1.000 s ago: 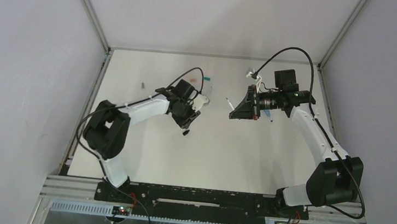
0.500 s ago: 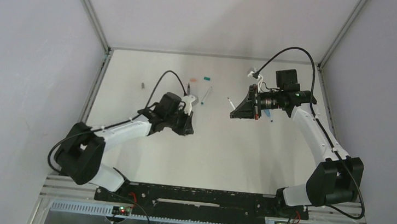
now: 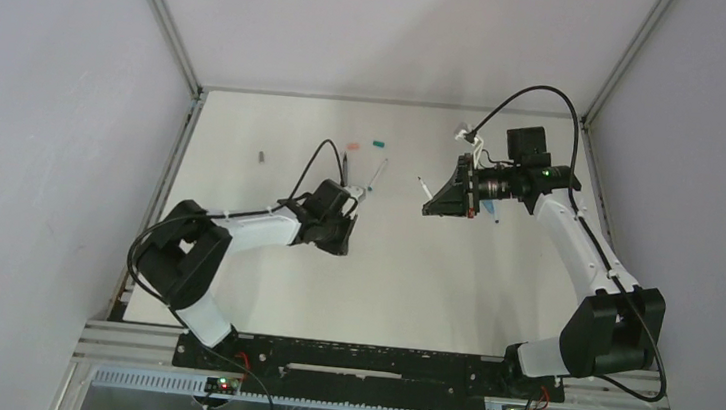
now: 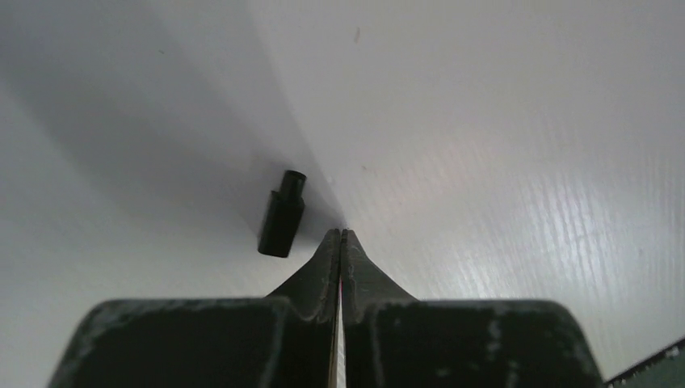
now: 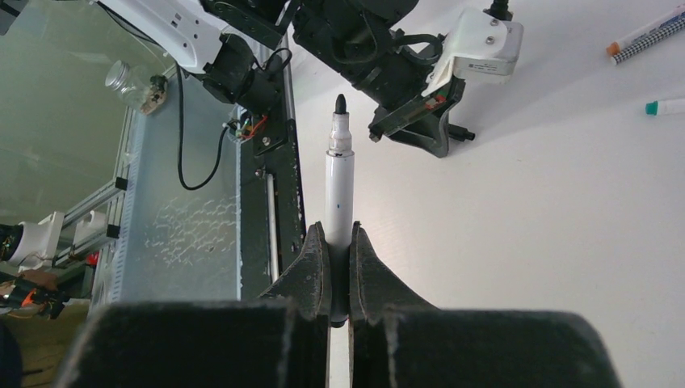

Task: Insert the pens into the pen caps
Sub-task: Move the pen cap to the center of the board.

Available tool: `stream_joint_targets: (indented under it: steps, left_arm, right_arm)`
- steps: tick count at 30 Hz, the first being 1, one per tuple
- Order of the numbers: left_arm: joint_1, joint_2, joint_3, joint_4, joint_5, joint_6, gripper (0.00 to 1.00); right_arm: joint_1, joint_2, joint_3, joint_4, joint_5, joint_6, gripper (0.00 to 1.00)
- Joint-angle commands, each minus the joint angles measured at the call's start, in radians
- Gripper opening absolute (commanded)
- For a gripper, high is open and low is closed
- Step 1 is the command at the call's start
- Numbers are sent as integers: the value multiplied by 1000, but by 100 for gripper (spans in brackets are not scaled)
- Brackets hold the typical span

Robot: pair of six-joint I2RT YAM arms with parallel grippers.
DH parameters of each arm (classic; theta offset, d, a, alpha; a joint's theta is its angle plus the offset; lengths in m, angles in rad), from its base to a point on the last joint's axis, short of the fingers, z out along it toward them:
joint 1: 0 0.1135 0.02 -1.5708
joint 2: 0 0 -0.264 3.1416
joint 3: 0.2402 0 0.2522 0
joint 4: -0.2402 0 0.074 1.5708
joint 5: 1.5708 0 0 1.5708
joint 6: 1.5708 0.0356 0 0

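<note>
My right gripper (image 5: 339, 230) is shut on a white pen (image 5: 339, 182) and holds it above the table, its black tip bare and pointing toward the left arm. From above, that pen (image 3: 422, 188) juts out of the right gripper (image 3: 428, 205). My left gripper (image 4: 340, 234) is down at the table with its jaws pressed together and nothing between them. A black pen cap (image 4: 282, 214) lies on the table just left of the fingertips, apart from them. In the top view the left gripper (image 3: 339, 242) hides that cap.
Behind the left gripper lie a black pen (image 3: 344, 168) and a white pen (image 3: 378, 174). A salmon cap (image 3: 352, 147) and a teal cap (image 3: 379, 144) lie farther back, and a grey cap (image 3: 262, 156) sits far left. A light-blue pen (image 3: 493, 212) lies under the right wrist.
My left gripper has swung down to the table and gone from open to shut, closing beside the black cap rather than on it. The right arm and its pen have not moved.
</note>
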Motion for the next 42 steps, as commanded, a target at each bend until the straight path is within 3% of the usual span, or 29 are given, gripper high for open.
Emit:
stream_joint_targets:
  steps: [1, 12, 31, 42]
  left_arm:
    - [0, 48, 52, -70, -138, -7, 3]
    - [38, 98, 146, -208, -266, -24, 3]
    - [117, 118, 194, -283, -285, -16, 10]
    - [187, 192, 317, -268, -251, 23, 11]
  right_arm:
    - [-6, -18, -6, 9, -26, 1, 0]
    - [-15, -16, -6, 10, -29, 3, 0]
    - [-16, -23, -6, 9, -40, 3, 0]
    - [-18, -36, -6, 3, -37, -5, 0]
